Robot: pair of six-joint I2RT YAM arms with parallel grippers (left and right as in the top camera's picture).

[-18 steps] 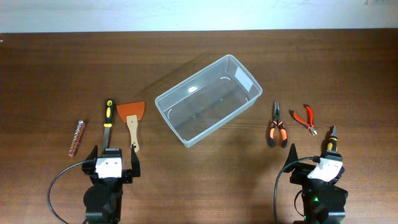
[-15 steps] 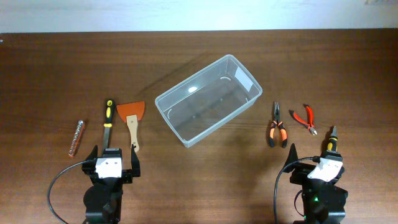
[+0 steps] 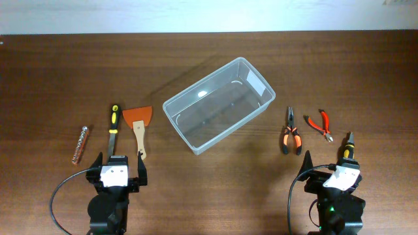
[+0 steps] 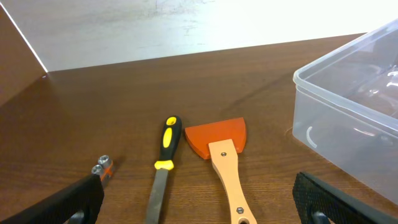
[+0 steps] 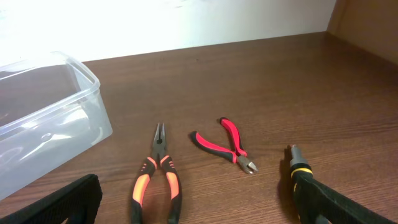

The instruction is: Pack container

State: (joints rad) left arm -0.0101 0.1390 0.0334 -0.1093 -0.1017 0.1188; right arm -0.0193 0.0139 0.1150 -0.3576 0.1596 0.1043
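Left tool [image 3: 119,164], spread apart, near the container's [image 3: 219,108] scraper [image 3: 138,117] side; right tool [image 3: 332,167], likewise apart, near its pliers [image 3: 290,134] side.

I see tub [image 5: 50,118] at 9, pliers [image 5: 157,180] at 7, red cutters [image 5: 224,144] ctr, screwdriver [image 5: 297,164] at 4; R gripper [image 5: 196,190] spread wide.

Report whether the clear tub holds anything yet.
Empty: the container sits upright, and only the table shows through its clear floor.
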